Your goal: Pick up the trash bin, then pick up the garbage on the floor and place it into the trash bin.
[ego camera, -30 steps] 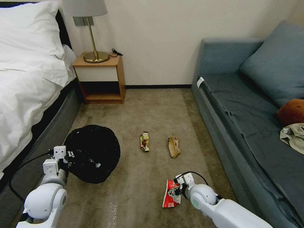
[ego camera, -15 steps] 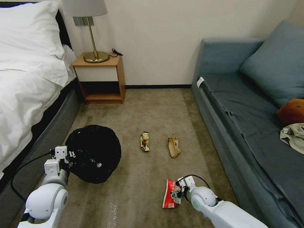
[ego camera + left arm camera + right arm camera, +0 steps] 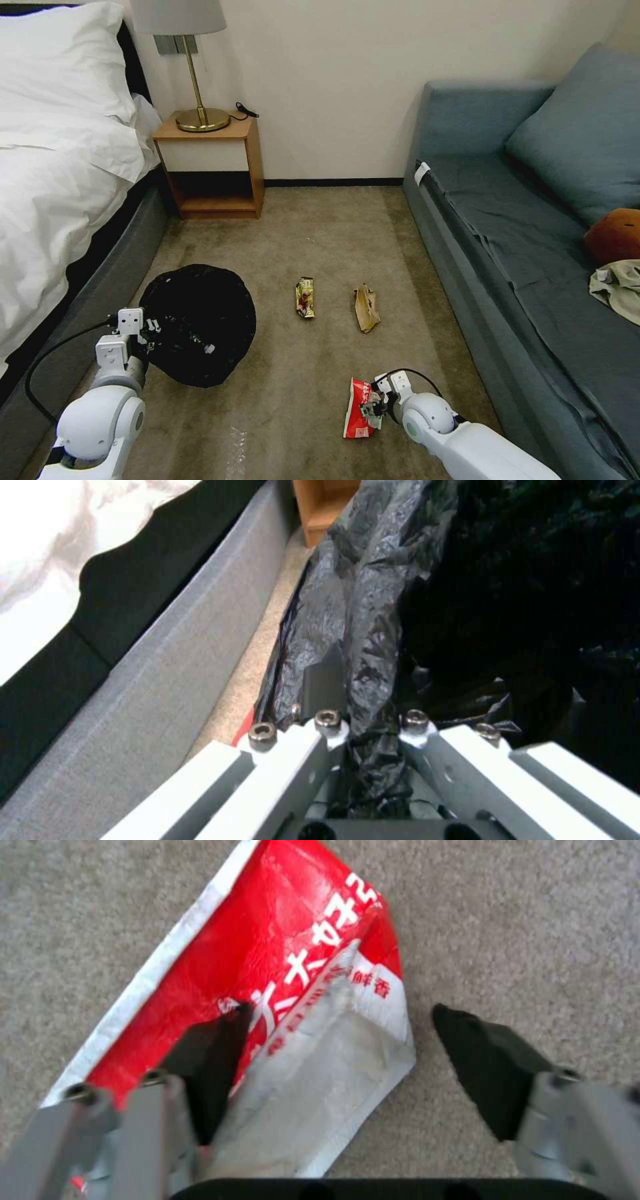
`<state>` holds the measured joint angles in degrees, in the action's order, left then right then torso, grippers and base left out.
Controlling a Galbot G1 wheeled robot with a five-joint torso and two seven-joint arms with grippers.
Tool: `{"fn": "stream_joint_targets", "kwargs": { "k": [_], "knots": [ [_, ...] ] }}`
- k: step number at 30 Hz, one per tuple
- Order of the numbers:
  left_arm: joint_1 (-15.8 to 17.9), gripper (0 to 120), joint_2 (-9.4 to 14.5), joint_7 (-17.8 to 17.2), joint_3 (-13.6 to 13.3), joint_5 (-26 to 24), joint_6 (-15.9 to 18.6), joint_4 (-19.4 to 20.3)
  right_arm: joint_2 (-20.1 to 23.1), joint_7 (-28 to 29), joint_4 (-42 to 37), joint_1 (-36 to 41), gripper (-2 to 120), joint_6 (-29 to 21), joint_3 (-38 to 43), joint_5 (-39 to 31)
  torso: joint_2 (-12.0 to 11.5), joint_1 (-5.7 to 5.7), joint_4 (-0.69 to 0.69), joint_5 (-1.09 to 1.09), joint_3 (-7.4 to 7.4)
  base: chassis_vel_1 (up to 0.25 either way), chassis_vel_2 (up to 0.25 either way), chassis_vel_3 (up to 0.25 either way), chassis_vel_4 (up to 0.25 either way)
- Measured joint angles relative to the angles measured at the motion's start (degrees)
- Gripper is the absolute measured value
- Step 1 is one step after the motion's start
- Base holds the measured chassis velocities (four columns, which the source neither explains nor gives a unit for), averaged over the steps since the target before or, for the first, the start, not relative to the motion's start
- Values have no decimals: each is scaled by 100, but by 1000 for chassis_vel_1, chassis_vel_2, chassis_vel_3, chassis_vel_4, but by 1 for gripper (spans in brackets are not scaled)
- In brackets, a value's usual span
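While reaching low over the carpet (image 3: 320, 220) from the head view's lower right, forearm angled forward and left, right tool (image 3: 337, 1050) held spread wide at the near end of the red-white wrapper (image 3: 267, 970): one dark fingertip (image 3: 220, 1040) lying over the red face, the other (image 3: 480, 1050) over bare carpet just beside the wrapper's white edge. Wrapper flat on the floor, nothing gripped. On the left, left arm stretched forward alongside the grey bed frame (image 3: 167, 645), wrist level, left tool (image 3: 370, 725) clenched on the crinkly black bag at the near rim of the trash bin (image 3: 200, 320). Bin sitting between bed and open floor, mouth tipped toward the camera. Farther out on the carpet, gold-brown snack wrapper (image 3: 305, 297) and crumpled brown paper (image 3: 366, 308) lying side by side, well apart from both tools.
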<state>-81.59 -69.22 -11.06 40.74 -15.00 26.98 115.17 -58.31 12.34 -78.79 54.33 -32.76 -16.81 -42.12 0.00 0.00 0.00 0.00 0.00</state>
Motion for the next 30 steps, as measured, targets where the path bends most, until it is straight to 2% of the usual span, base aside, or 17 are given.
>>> {"fn": "stream_joint_targets", "kwargs": {
  "k": [3, 7, 9, 11, 13, 16, 19, 25, 30],
  "knots": [
    [-11, 1, -18, 0, -3, 0, 0, 7, 23, -45, -8, 24, 56, 43, 38, 49, 0, 0, 0, 0, 0, 0, 0, 0, 0],
    [-31, 1, -21, 0, -3, 0, -2, 28, 24, -102, -6, 53, 47, 76, 73, 132, 0, 0, 0, 0, 0, 0, 0, 0, 0],
    [-37, 1, -23, -5, -2, 0, -23, 24, 3, -113, 0, 90, 35, 87, 106, 201, 0, 0, 0, 0, 0, 0, 0, 0, 0],
    [-40, 1, -23, -8, 2, -1, -34, 17, -6, -113, 0, 104, 32, 88, 124, 225, 0, 0, 0, 0, 0, 0, 0, 0, 0],
    [-53, 1, -21, -10, 11, -2, -56, 8, -18, -111, -20, 140, 19, 88, 187, 255, 0, 0, 0, 0, 0, 0, 0, 0, 0],
    [-55, 1, -21, -10, 14, -2, -68, 3, -5, -108, -51, 149, 14, 87, 215, 257, 0, 0, 0, 0, 0, 0, 0, 0, 0],
    [-54, 1, -28, -16, 14, -3, -96, -26, 125, -106, -168, 129, 0, 79, 251, 221, 0, 0, 0, 0, 0, 0, 0, 0, 0],
    [-43, 1, -23, -17, -6, -3, -120, -79, 332, -77, -355, -67, 0, 70, 241, 115, 0, 0, -1, 0, 0, 0, 0, 0, 0],
    [6, 1, 12, -19, -45, -8, -91, -101, 689, -8, -730, -693, 0, 6, 12, 47, 0, 0, 0, 0, 0, 0, 0, 0, 0]
  ]
}}
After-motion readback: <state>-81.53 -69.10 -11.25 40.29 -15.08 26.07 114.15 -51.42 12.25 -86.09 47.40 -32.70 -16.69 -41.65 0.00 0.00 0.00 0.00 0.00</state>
